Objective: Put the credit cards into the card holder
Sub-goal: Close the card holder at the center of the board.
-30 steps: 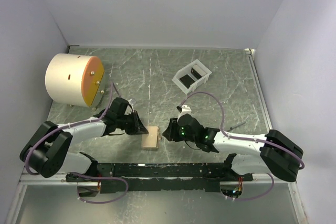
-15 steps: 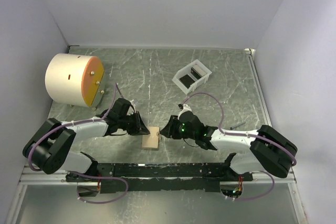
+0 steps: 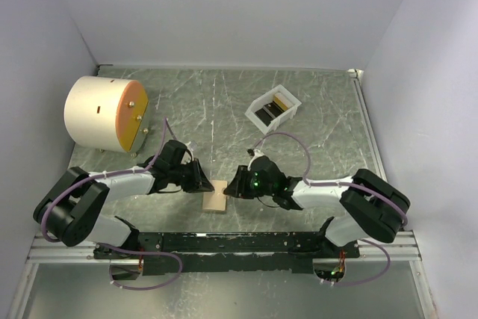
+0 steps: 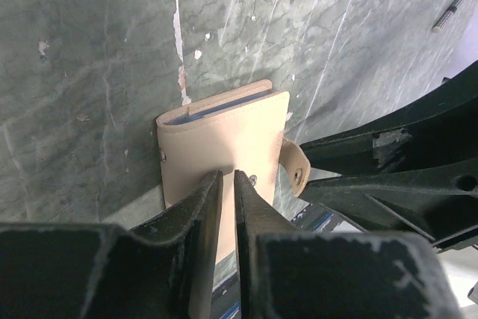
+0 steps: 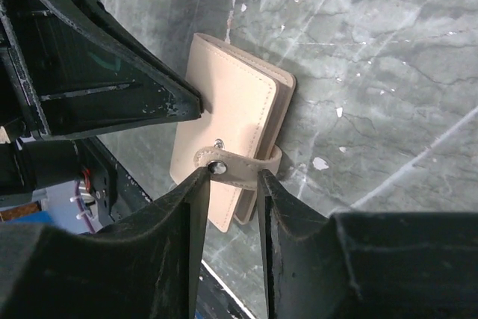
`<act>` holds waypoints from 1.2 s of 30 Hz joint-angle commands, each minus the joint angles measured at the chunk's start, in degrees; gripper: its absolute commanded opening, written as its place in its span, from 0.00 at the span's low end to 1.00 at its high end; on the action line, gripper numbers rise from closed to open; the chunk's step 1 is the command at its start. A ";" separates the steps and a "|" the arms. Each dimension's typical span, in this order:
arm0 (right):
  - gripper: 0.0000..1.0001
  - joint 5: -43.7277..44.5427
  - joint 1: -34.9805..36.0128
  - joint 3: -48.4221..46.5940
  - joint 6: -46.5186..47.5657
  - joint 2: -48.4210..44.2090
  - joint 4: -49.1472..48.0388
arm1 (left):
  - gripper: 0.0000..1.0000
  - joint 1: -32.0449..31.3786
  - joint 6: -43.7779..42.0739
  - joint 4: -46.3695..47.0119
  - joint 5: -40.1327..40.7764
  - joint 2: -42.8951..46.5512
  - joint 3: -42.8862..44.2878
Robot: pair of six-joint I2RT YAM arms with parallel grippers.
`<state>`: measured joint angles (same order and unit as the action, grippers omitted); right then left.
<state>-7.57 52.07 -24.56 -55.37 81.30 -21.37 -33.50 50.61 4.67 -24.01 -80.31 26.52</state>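
white tray (image 3: 273, 107) at 1 o'clock, yellow card (image 3: 282, 101) and dark card (image 3: 263, 115) in it, I think | closed wallet (image 3: 215, 199) at 6 | right gripper (image 3: 233, 187) has closed in from 3, jaws apart astride snap strap (image 5: 239, 163) | left gripper (image 3: 202, 182) jaws together, pinning wallet | I'd snap the strap shut next

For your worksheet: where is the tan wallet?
In the top view, the tan wallet lies closed at front centre, between the left claw and the right claw.
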 commanded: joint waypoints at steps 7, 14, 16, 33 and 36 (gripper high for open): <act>0.34 -4.09 -0.24 -5.86 5.46 2.46 3.68 | 0.25 -0.69 -0.47 -0.36 3.29 -0.95 -1.32; 0.34 -3.46 -0.22 -7.08 5.39 3.50 6.42 | 0.26 -0.69 -0.19 0.04 3.14 -0.72 -1.59; 0.33 -3.12 -0.25 -7.12 5.32 3.62 6.80 | 0.26 -0.68 -0.35 -0.22 3.17 -0.74 -1.55; 0.24 -3.70 -0.17 -10.57 8.00 5.77 10.85 | 0.26 -0.77 0.46 0.52 2.83 -0.79 -1.75; 0.23 -3.60 -0.18 -11.22 8.35 6.75 11.89 | 0.26 -0.76 0.49 0.62 2.76 -0.64 -1.88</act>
<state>-11.60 52.07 -33.95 -48.60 86.63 -12.10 -33.54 51.48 5.34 -23.94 -80.29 26.15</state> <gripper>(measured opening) 0.239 0.261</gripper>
